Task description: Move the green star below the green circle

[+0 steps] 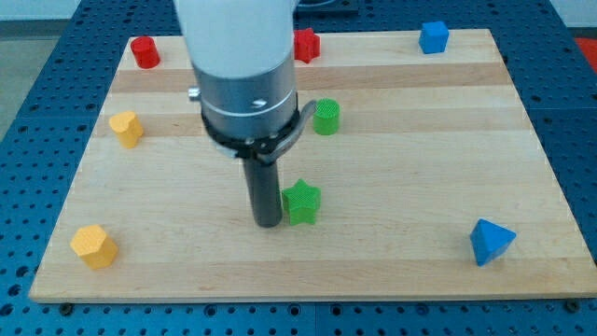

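The green star [302, 202] lies near the middle of the wooden board, toward the view's bottom. The green circle [326, 117] stands above it, slightly to the view's right. My tip [269, 222] is just to the left of the green star, touching or nearly touching its left side. The arm's white and grey body hides the board above the rod.
A red block [145, 51] sits at top left and another red block [306, 45] at top centre. A blue block [433, 36] is at top right, a blue triangle [491, 242] at bottom right. Yellow blocks lie at left [126, 128] and bottom left [93, 245].
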